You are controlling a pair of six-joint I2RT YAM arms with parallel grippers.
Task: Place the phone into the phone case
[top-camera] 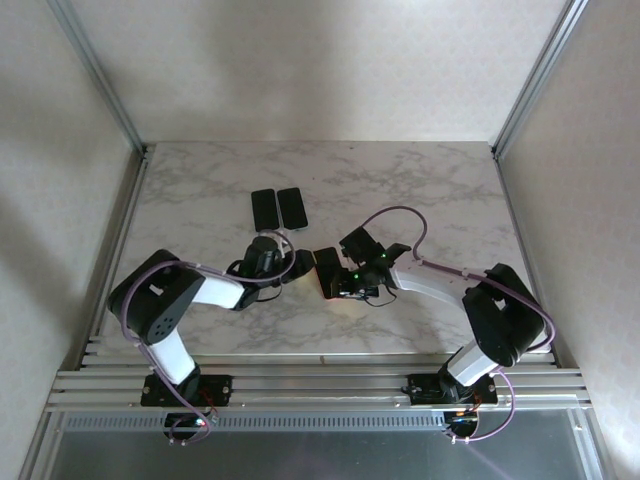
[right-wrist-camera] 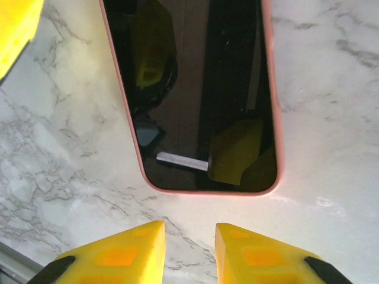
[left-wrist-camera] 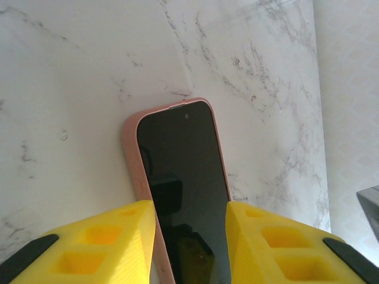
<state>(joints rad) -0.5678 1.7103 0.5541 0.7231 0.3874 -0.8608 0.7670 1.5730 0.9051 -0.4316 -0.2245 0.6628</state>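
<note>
Phone (left-wrist-camera: 183, 171) seated screen-up inside pink case (left-wrist-camera: 131, 155), flat on marble table (left-wrist-camera: 71, 71), one short end just ahead of parted yellow fingers (left-wrist-camera: 106, 242) of left claw (left-wrist-camera: 190, 208), not gripped. Opposite end just ahead of right claw (right-wrist-camera: 190, 228), not touching, jaws there slightly parted with bare marble between and grasping nothing. Farther back on table, two dark flat slabs (top-camera: 264, 208) side by side, whether phones or empty cases impossible to tell.
</note>
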